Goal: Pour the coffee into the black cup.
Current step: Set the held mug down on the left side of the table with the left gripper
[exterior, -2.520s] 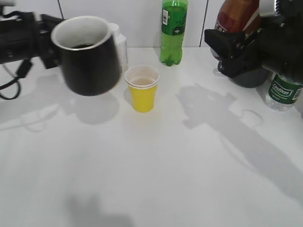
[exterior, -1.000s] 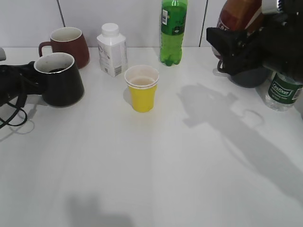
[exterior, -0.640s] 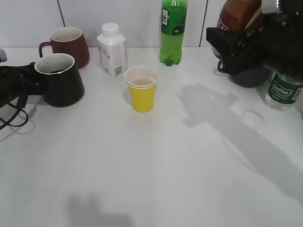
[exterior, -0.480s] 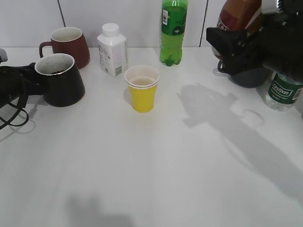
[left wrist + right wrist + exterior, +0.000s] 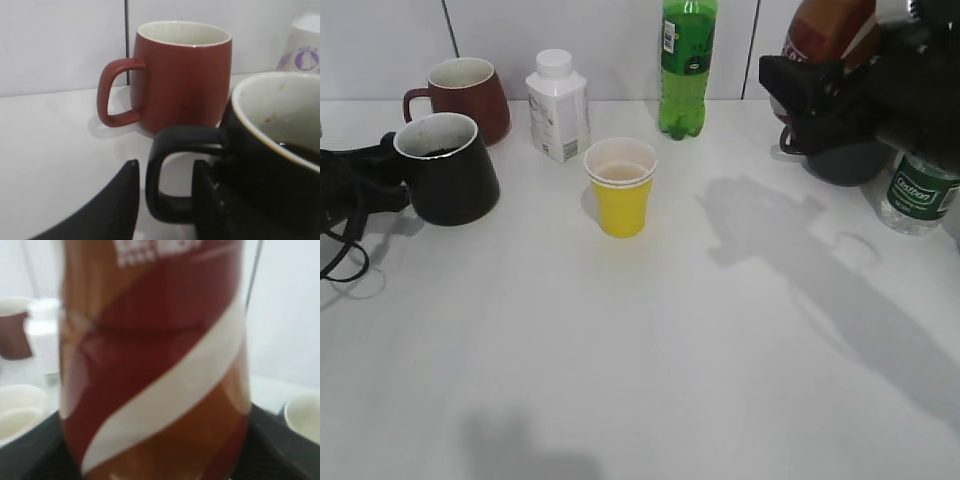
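The black cup (image 5: 450, 172) stands on the table at the left, with dark liquid low inside (image 5: 300, 150). My left gripper (image 5: 398, 175) is at its handle (image 5: 162, 175): one finger is outside the loop, the other inside it, and a gap shows on each side, so it is open. At the upper right, my right gripper (image 5: 820, 95) is shut on the coffee bottle (image 5: 825, 30) and holds it upright above the table. That brown bottle with its white swirl (image 5: 155, 365) fills the right wrist view.
Behind the black cup stand a maroon mug (image 5: 465, 95) and a white carton-shaped bottle (image 5: 557, 105). A yellow paper cup (image 5: 620, 190) sits mid-table, with a green bottle (image 5: 687, 65) behind it. A dark grey mug (image 5: 850, 162) and a water bottle (image 5: 917, 195) stand under the right arm.
The black cup came down from mid-air onto the table at the left. In the last half second the left jaws spread off its handle. The right arm and bottle stayed still.
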You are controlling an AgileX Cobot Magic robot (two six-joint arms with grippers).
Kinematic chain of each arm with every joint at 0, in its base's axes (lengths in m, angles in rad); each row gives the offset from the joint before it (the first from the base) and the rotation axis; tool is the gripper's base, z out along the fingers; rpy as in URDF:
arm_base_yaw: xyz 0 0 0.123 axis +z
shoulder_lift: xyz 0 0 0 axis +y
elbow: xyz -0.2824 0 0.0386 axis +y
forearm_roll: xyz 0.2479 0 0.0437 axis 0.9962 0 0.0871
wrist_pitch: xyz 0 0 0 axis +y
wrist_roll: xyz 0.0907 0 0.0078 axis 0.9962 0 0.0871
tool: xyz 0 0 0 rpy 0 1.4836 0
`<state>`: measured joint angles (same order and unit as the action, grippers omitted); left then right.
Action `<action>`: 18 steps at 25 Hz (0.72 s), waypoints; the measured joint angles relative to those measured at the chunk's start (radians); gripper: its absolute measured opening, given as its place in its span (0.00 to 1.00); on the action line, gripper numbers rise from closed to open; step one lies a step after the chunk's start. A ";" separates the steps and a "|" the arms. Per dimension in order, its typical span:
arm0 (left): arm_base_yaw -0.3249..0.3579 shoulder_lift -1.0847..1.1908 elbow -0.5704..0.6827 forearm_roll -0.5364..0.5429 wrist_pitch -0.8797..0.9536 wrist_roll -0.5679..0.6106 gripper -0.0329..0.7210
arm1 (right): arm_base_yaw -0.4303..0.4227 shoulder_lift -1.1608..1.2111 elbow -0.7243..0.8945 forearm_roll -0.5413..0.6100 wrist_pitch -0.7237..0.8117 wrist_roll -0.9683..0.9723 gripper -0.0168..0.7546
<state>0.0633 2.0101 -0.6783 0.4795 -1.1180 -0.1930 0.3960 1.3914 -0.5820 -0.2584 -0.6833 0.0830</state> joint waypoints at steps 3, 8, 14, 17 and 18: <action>0.000 -0.035 0.041 -0.011 0.000 -0.001 0.42 | 0.000 0.037 0.000 0.094 -0.001 -0.007 0.71; 0.000 -0.116 0.115 -0.013 0.002 -0.001 0.42 | 0.000 0.164 0.000 0.221 -0.079 -0.046 0.71; 0.000 -0.220 0.187 -0.003 0.001 -0.001 0.42 | 0.000 0.370 0.000 0.319 -0.241 -0.057 0.71; 0.000 -0.265 0.201 0.013 -0.001 -0.001 0.42 | 0.000 0.469 -0.005 0.339 -0.270 -0.057 0.71; 0.000 -0.278 0.202 0.022 -0.004 -0.001 0.42 | 0.000 0.500 -0.010 0.340 -0.275 -0.058 0.71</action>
<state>0.0633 1.7325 -0.4758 0.5012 -1.1220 -0.1941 0.3960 1.8910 -0.5915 0.0821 -0.9587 0.0251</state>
